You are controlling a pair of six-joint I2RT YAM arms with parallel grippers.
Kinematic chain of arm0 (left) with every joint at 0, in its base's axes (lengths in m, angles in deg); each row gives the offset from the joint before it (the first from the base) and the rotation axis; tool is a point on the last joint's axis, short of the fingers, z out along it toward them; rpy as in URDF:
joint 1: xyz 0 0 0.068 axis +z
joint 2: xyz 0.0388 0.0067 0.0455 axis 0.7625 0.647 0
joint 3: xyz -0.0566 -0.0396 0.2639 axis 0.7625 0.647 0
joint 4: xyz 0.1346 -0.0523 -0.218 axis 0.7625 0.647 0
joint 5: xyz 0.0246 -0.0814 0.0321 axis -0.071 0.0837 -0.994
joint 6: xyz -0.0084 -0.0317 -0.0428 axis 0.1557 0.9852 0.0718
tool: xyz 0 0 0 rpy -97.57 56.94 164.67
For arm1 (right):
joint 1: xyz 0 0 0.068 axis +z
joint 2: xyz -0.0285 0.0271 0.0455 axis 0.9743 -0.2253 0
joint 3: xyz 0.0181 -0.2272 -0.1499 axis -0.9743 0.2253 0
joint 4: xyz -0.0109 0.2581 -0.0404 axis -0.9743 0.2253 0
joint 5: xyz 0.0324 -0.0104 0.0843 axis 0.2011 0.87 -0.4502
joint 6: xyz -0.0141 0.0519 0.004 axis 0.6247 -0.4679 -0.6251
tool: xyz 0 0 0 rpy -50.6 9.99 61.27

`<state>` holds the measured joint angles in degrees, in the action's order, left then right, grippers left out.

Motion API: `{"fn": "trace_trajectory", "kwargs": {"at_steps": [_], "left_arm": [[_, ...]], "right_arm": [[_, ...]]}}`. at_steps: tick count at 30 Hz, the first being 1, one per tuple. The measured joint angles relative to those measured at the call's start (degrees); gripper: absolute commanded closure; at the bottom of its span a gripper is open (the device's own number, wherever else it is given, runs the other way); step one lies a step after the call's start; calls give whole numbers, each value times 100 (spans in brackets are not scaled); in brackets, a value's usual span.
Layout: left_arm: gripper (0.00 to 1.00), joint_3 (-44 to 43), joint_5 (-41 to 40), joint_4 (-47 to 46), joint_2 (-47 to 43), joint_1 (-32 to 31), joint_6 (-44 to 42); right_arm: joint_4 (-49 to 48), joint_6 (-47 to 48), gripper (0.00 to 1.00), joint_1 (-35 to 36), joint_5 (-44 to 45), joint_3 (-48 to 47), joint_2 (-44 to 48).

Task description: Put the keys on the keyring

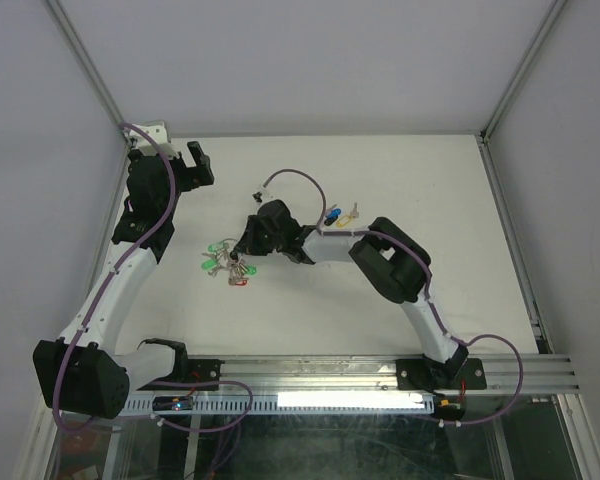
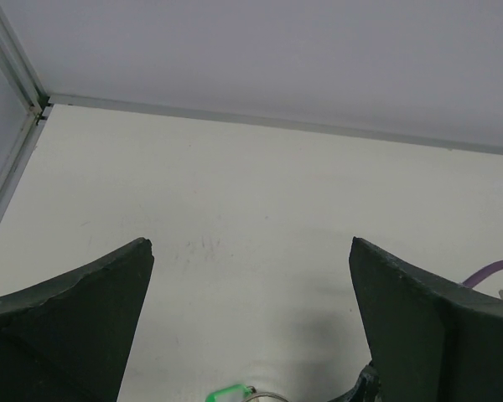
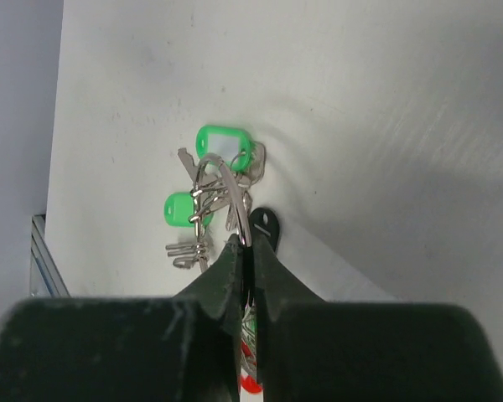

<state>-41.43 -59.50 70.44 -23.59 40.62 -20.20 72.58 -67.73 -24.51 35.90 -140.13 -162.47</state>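
The right gripper (image 3: 247, 244) had its jaws almost together, clamped on the thin wire of the keyring (image 3: 233, 186), in the lower middle of the right wrist view. Two green tags (image 3: 224, 148) of the bunch lay on the table (image 3: 386, 126) above the fingertips. A dark tag (image 3: 265, 228) lay just beside the right finger, and a red tag (image 3: 250, 383) showed between the fingers at the bottom edge. In the top view the keyring lay left of centre. The blue key (image 1: 331, 216) and yellow key (image 1: 353, 211) lay close together, above and right of centre, well apart from the keyring. The left gripper (image 2: 251, 244) was at the upper left of the top view, jaws wide apart, holding nothing.
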Motion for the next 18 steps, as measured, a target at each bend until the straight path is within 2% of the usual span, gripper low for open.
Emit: {"fn": "trace_trajectory", "kwargs": {"at_steps": [5,10,18], "left_arm": [[1,0,-9,2,-7,0,0],[1,0,85,-61,-20,0,0],[1,28,944,-538,-24,-4,20]], "right_arm": [[0,835,100,0,92,490,671],[22,1899,100,0,308,1139,1906],[367,3289,100,-4,778,1805,3635]]}}
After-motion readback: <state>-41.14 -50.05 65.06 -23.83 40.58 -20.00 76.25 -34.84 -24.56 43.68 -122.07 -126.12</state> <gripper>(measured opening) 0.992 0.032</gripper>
